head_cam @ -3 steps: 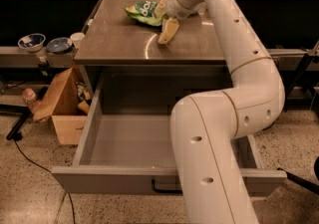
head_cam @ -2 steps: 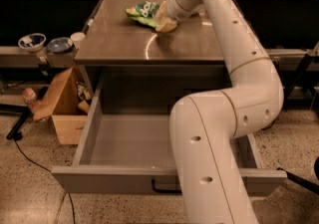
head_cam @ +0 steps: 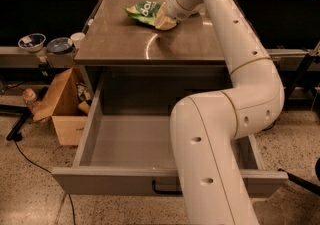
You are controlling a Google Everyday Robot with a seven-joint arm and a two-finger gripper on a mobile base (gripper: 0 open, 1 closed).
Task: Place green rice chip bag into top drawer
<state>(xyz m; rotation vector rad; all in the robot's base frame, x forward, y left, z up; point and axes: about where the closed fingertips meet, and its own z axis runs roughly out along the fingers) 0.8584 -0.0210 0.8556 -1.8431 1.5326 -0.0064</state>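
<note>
At my far left, about 9 o'clock in the view, a low ledge carries a patterned bowl [head_cam: 31, 41], a darker bowl [head_cam: 60, 45] just beside it and a small white cup [head_cam: 77, 38]. Below them, on the speckled floor, an open cardboard box [head_cam: 62, 106] leans against the cabinet's left side.

The cabinet top [head_cam: 150, 44] is a plain brown-grey slab. The green rice chip bag [head_cam: 143, 10] lies flat on it toward the far edge, near 12 o'clock of the slab and a little left of centre, with its white lettering facing up.

The gripper [head_cam: 165, 20] is down on the slab at the bag's 4 o'clock corner, its pale tip touching the bag's right end. The claw is set to close, its fingers still some way apart; I cannot tell whether it has any hold on the bag.

The top drawer [head_cam: 100, 183] is pulled fully out toward me under the slab, its grey floor bare where I can see it. Its dark handle [head_cam: 164, 188] sits at 6 o'clock on the front panel.

The white arm [head_cam: 240, 94] rises from the bottom edge, crosses the drawer's right half, elbows at 3 o'clock and reaches back to the slab.
</note>
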